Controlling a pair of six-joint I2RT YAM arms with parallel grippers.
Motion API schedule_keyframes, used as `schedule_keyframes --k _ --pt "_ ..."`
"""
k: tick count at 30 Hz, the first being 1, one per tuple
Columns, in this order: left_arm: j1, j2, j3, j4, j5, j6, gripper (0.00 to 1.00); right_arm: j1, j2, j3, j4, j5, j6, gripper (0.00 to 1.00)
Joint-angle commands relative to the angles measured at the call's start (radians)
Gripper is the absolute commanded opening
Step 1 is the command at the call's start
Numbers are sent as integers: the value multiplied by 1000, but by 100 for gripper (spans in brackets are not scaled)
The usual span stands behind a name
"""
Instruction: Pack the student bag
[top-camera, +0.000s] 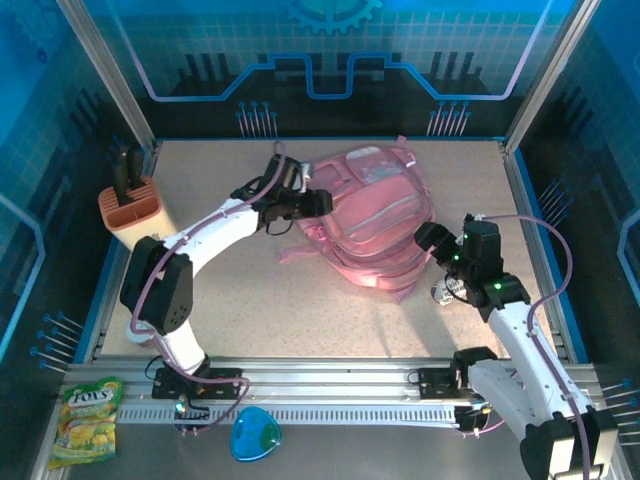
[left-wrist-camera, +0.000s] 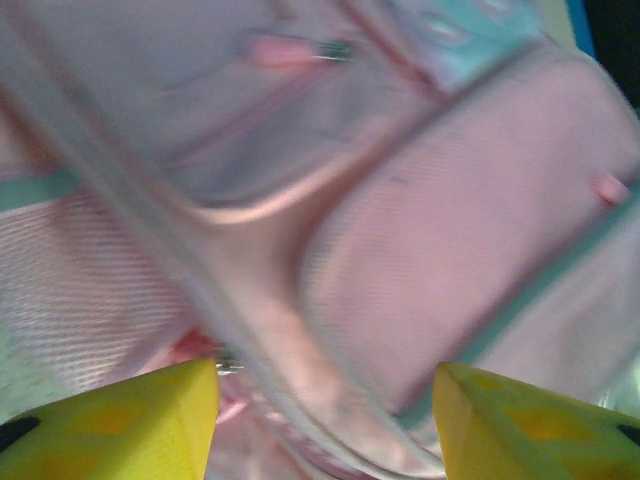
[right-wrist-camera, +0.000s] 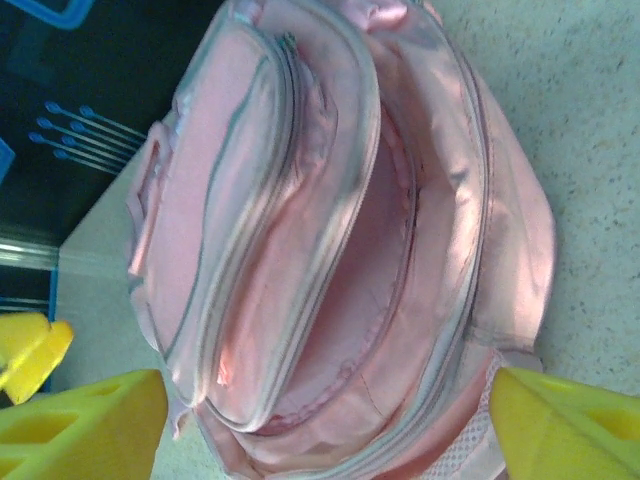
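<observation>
The student bag (top-camera: 370, 215) lay on the speckled surface (top-camera: 300, 310) toward its far middle. In the right wrist view its main compartment gaped unzipped, showing the pink lining. The left tool (top-camera: 316, 203) stood at the bag's left edge, fingers parted and gripping nothing. The right tool (top-camera: 430, 240) hovered at the bag's right side, spread wide and empty. A brown holder (top-camera: 131, 210) stood at the far left.

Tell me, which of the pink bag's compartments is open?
The big main compartment of the student bag: it gapes wide, showing its pink lining. The flatter front pocket beside it looks zipped shut.
</observation>
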Motion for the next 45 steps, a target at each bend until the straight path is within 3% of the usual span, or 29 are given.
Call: schedule_keyframes --k 1,6,11,18,29,36,45 --pt "60 25 -54 81 122 -200 60 28 12 25 11 -13 -14 88" --pt "100 109 -60 185 237 -306 61 41 35 29 19 -21 -11 94" --pt "102 177 -37 231 269 -352 56 52 43 29 30 -26 -8 95" --pt "102 234 -19 254 301 -355 46 61 63 26 48 -36 -7 94" --pt "101 292 19 276 406 -325 45 75 147 23 116 -109 -9 89" --pt "103 283 19 271 401 -328 28 81 214 41 135 -150 -22 81" --pt "114 164 -71 302 369 -360 6 96 355 88 119 -171 -61 63"
